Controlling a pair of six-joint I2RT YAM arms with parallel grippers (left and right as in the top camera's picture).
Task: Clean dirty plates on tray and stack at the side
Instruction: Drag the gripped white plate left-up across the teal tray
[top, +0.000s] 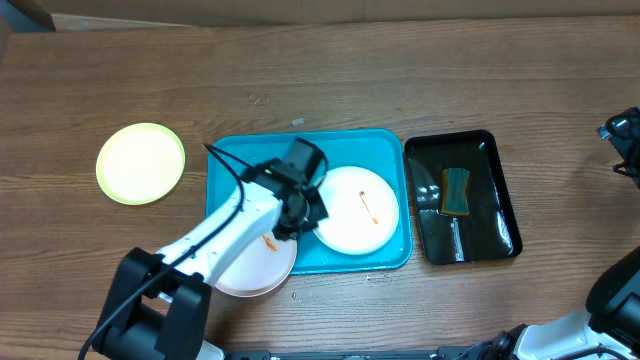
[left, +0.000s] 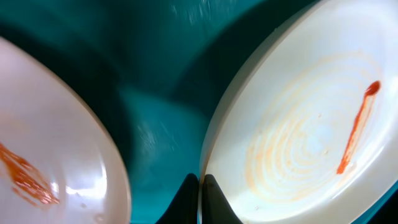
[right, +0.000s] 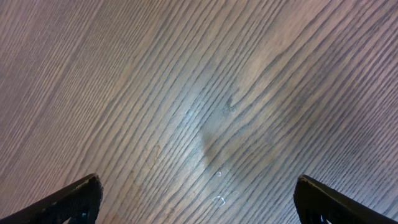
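Looking down from overhead on a brown wood-grain table (top: 330, 70). Finding at centre frame a large turquoise-blue rectangular plastic tray (top: 350, 145), with a round white plate bearing a thin orange-red sauce streak (top: 357, 208) lying in its right half. Noticing a second round white plate with an orange smear (top: 265, 275) at the tray's lower left corner, hanging over the near rim and partly hidden under the arm. Spotting a pale yellow-green round plate (top: 141, 163) lying apart on bare wood at left of frame, looking clean.

Reaching in from lower left with the left gripper (left: 200, 180), its fingers clenched tight together and its tip sitting at the left rim of the streaked plate, in the gap between the two white plates. Possibly pinching that rim, though hard to tell from so close. Placing the streaked plate just right of the claw and the smeared one just left, both round, so with no long axis to line up on.

Showing the right gripper (right: 196, 199) spread wide above bare wood at far right of frame, well apart from the tray and grasping nothing.

Noting a narrow black rectangular tray (top: 495, 170) just right of the turquoise one, carrying a greenish sponge with a yellow edge (top: 455, 190), nearer the right arm. Judging the left arm far nearer both dirty plates, with only the smeared plate crowding its left side.
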